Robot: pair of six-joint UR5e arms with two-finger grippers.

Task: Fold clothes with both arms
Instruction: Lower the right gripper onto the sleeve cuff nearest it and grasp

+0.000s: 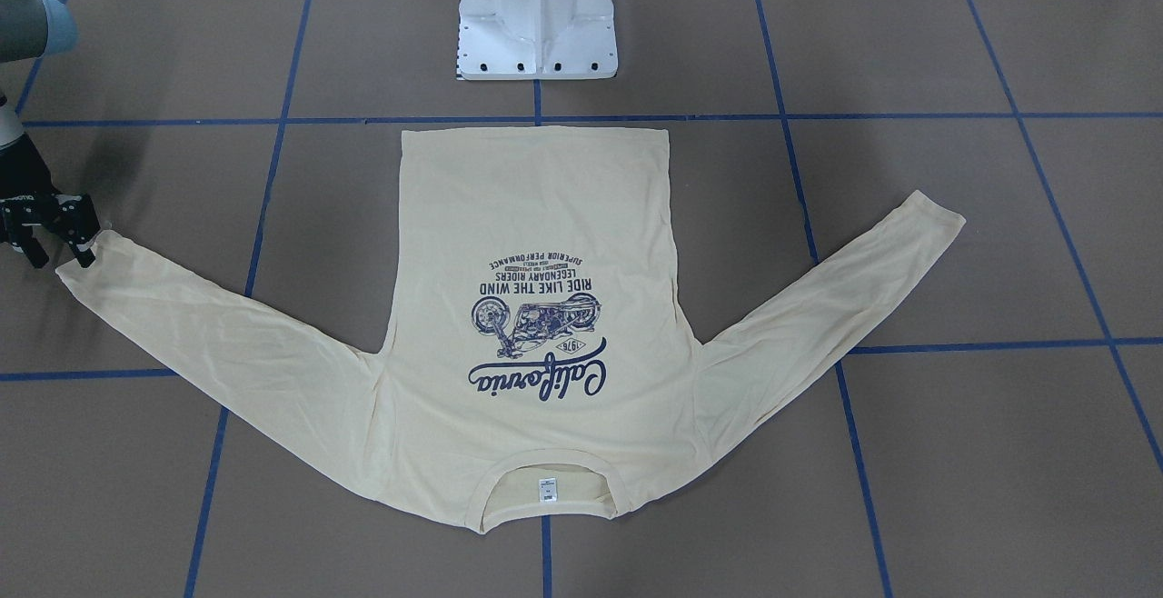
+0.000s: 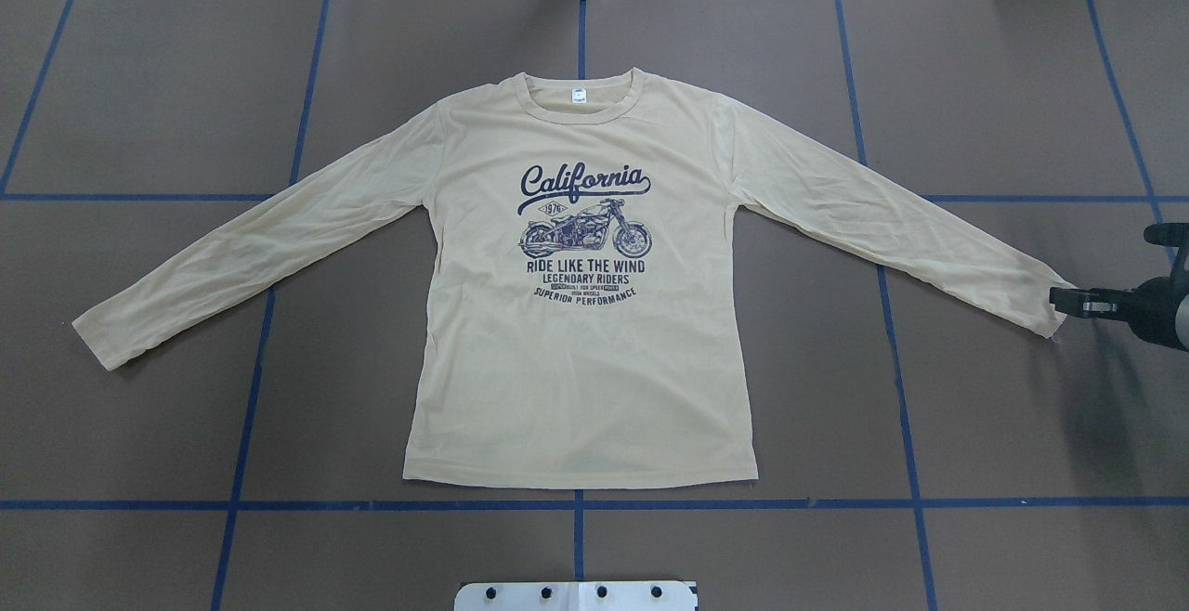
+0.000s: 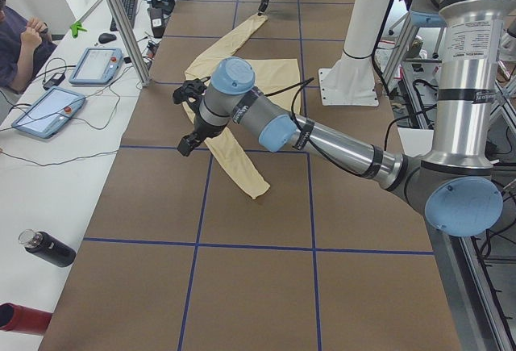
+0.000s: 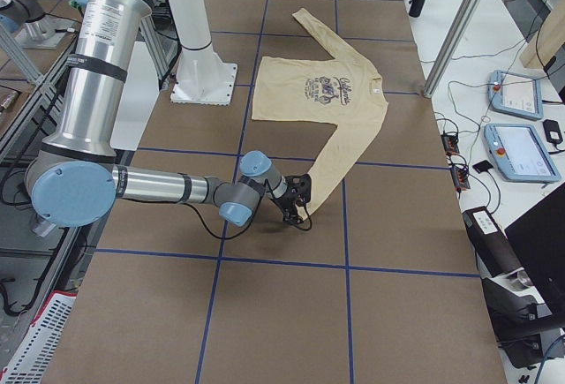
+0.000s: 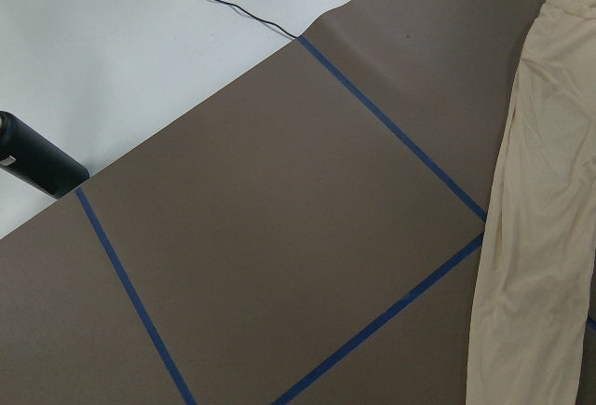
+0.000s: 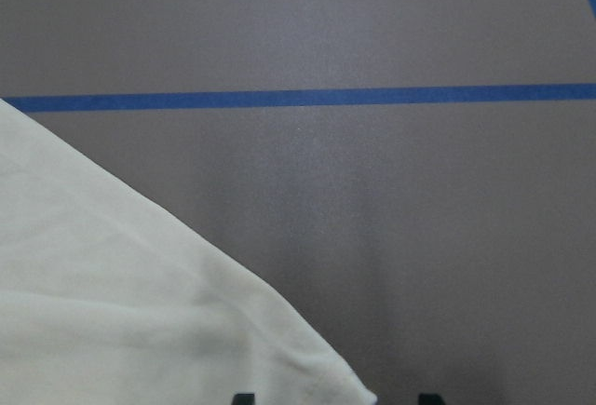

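**A:** Where do we find the shirt?

**B:** We see the pale cream-yellow long-sleeved T-shirt (image 2: 576, 360) lying flat, navy print up, on the brown table with blue tape lines (image 2: 186, 82). Its hem is towards the white pedestal base (image 1: 536, 16), its collar is away from it, and both sleeves are spread outwards.

**A:** And the black two-finger right gripper (image 1: 64, 253)?

**B:** We find it low at the right sleeve cuff (image 2: 1045, 309). In its wrist view the fingertips (image 6: 244, 398) stand apart with the cuff's corner between them, and nothing is clamped.

**A:** What about the black two-finger left gripper (image 3: 184, 121)?

**B:** It hangs above the table near the left sleeve (image 2: 232, 258). We see it only from the side, but we can tell that its fingers are apart.
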